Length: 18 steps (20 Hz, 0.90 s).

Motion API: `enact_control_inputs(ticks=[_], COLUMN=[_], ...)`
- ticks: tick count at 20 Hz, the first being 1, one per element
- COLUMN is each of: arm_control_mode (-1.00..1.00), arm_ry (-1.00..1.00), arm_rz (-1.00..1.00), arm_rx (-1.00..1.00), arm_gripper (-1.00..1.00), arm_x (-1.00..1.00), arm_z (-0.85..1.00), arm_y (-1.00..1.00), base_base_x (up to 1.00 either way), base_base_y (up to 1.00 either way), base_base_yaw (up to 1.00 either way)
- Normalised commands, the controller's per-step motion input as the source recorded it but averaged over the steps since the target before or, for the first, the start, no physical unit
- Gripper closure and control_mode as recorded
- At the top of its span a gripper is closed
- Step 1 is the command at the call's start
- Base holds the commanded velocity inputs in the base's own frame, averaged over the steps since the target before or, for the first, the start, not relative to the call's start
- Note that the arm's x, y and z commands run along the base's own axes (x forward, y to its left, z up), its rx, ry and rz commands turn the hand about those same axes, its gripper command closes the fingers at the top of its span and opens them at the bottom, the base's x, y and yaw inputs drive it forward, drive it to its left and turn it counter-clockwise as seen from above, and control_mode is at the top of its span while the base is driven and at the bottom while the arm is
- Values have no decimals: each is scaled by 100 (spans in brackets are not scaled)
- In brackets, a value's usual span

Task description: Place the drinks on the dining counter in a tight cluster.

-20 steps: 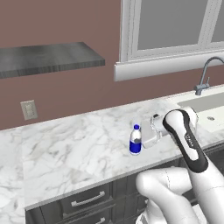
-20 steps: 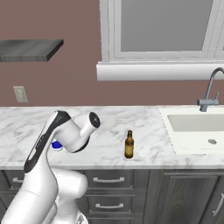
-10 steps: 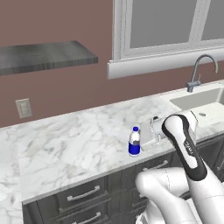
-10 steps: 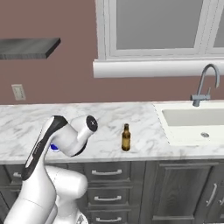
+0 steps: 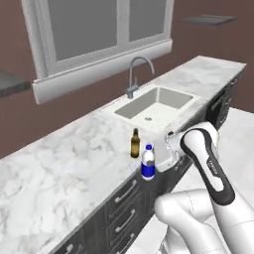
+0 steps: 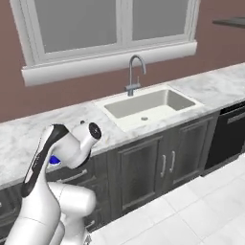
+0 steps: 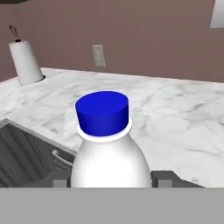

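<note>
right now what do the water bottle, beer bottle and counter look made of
Water bottle: probably plastic, pale glossy body, solid blue cap and label. Beer bottle: likely brown glass, dark and slim. Counter: polished marble look, white with grey veining.

The water bottle [image 7: 107, 144] is cut off below its shoulders by the hand view's bottom.

My water bottle [image 7: 107, 153] looks like smooth matt white plastic with a plain blue cap. The beer bottle [image 5: 135, 143] reads as brown glass. The counter [image 5: 74, 163] is polished veined marble, the faucet [image 5: 135, 74] brushed metal, the sink [image 6: 148, 106] matt pale.
</note>
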Motion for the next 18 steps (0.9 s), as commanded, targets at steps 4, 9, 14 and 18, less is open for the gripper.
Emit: enact_control_inputs(ticks=[4,9,14,18], arm_control_mode=[100,100,100,100], arm_ry=[0,0,0,0], arm_rz=[0,0,0,0], arm_rx=[0,0,0,0], arm_gripper=[100,100,100,100], arm_x=[0,0,0,0], arm_z=[0,0,0,0], arm_y=[0,0,0,0], base_base_x=[0,0,1,34], base_base_y=[0,0,0,-1], base_base_yaw=[-99,-98,-93,-59])
